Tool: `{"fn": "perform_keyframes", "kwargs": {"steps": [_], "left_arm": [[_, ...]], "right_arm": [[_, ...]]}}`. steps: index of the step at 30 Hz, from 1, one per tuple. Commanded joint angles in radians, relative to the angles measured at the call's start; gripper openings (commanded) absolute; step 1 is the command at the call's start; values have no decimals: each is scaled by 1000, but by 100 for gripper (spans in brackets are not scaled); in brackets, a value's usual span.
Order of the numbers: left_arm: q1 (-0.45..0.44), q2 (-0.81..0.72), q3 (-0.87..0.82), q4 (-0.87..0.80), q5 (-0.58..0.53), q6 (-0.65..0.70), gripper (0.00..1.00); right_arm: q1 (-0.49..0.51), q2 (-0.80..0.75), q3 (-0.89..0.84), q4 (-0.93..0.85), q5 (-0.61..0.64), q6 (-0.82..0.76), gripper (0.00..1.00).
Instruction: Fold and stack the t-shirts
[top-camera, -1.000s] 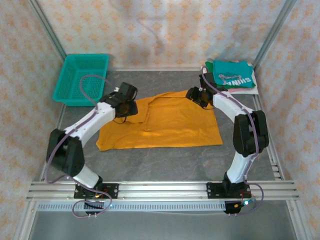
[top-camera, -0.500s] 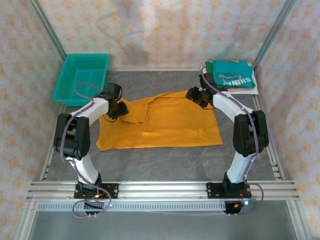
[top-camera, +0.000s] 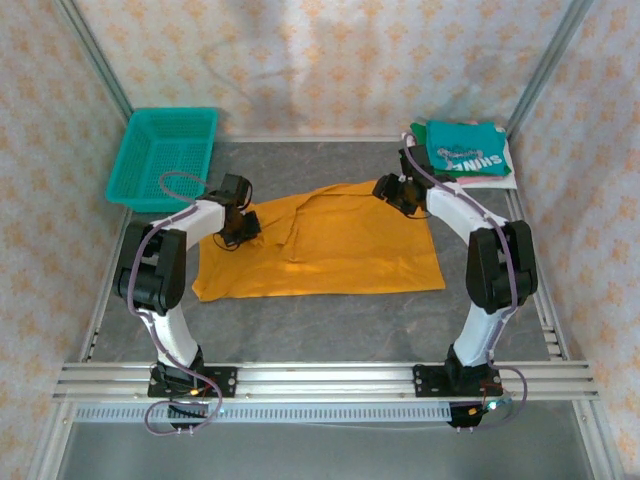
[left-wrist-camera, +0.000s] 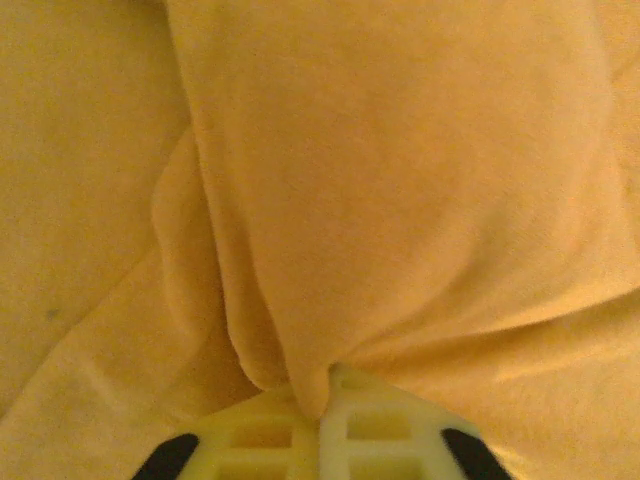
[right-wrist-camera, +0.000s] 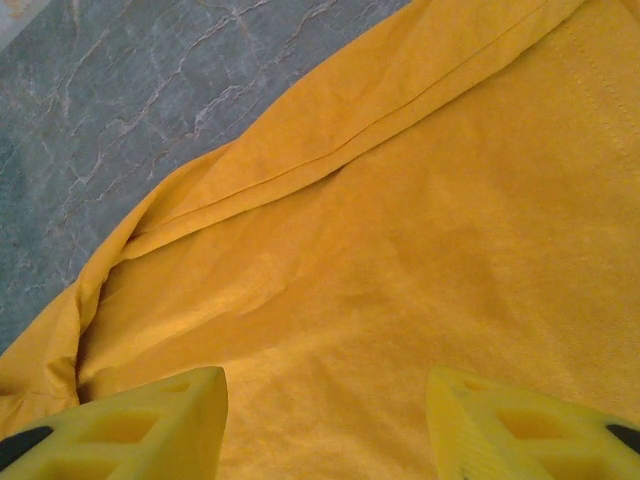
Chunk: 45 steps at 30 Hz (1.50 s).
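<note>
My left gripper (left-wrist-camera: 322, 402) pinched the orange t-shirt (top-camera: 340, 245) at nine o'clock; my right gripper (right-wrist-camera: 325, 405), jaws apart, needed closing before lifting.

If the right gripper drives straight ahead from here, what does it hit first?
Most likely the orange t-shirt: the right gripper points its open fingers down at the cloth, with nothing between. How near it is, I can't tell.

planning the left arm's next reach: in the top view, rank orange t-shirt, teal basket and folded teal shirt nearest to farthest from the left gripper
1. orange t-shirt: spread in the middle, its left edge pinched in the shut left gripper.
2. teal basket: far-left corner, a little beyond the gripper.
3. folded teal shirt: far-right corner, on the opposite side.
</note>
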Motion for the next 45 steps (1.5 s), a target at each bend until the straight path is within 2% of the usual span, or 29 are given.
{"fn": "perform_keyframes", "kwargs": {"steps": [1,6,10,19,28,32,40,42,45], "left_arm": [[5,-45,36,-17,-50,6,0],[5,-80,118,-75,-52,19,0],[5,-94,171,-124,-55,28,0],[4,-123,239,-196,-54,39,0],[6,-164,258,-239,-62,51,0],[8,-173,259,-246,-60,51,0],[12,-170,282,-268,-52,54,0],[15,-166,297,-282,-56,63,0],[22,-148,328,-309,-55,74,0]], "right_arm": [[-48,21,55,-29,41,-14,56],[-116,114,194,-126,41,-45,56],[-135,271,410,-285,79,-95,55],[-142,534,792,-473,176,-124,53],[-142,688,944,-507,131,-98,50],[-142,715,963,-493,113,-87,42],[-142,690,972,-505,129,-82,5],[-142,664,960,-505,141,-86,0],[-144,619,934,-500,156,-90,0]]}}
